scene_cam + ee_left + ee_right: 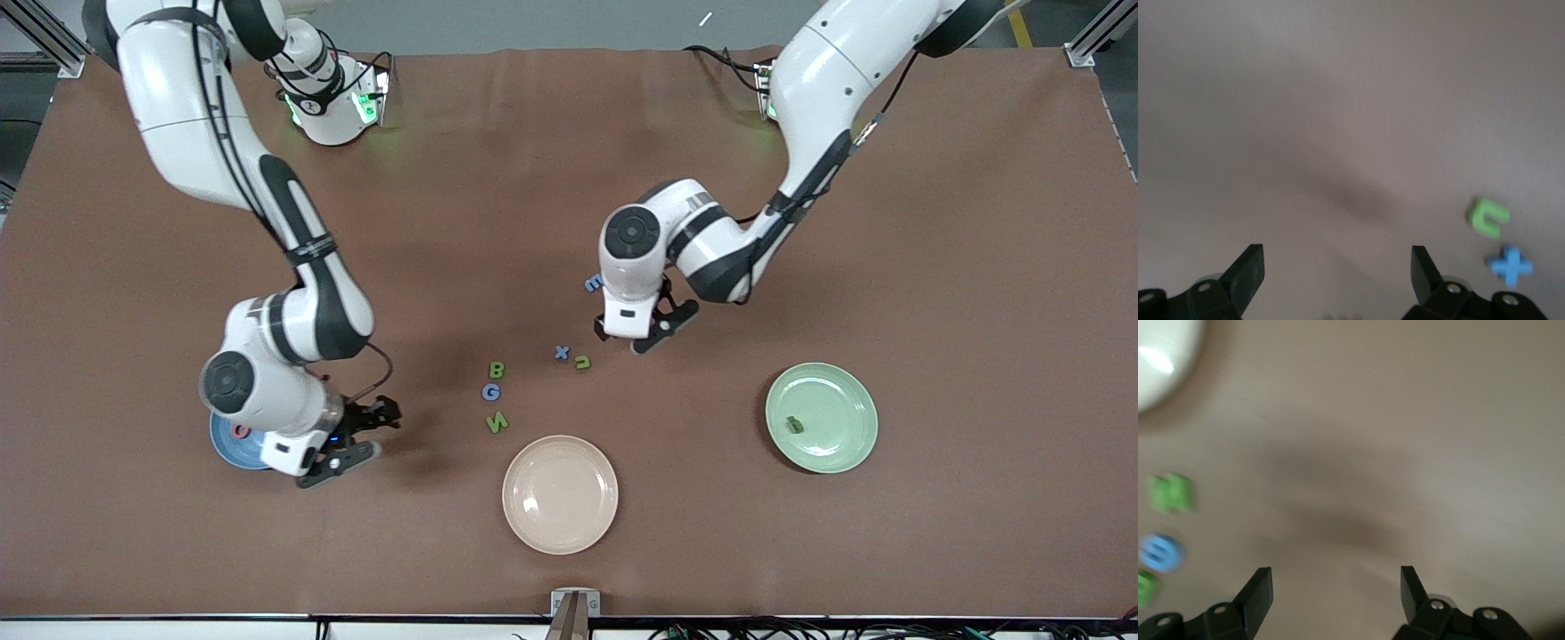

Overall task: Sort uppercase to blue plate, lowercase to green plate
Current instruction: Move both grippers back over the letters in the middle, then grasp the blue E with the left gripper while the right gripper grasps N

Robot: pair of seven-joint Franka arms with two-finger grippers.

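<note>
The blue plate point(228, 444) lies near the right arm's end, mostly hidden under that arm's wrist, with the pink-red Q-like ring point(240, 430) on it. My right gripper point(367, 434) point(1336, 590) is open and empty, low over bare table beside the plate. Green B point(497, 370) point(1145, 587), blue G point(491, 391) point(1161, 553) and green N point(497, 422) point(1171, 493) lie mid-table. Blue x point(561, 352) point(1511, 267), green n/u point(581, 361) point(1489, 218) and blue e/E point(593, 283) lie close to my open, empty left gripper point(669, 327) point(1338, 267). The green plate point(836, 449) holds the green d/p point(794, 425).
An empty beige plate point(560, 533) point(1158, 353) lies nearer to the front camera than the letters, between the blue and green plates. The table is covered in brown cloth.
</note>
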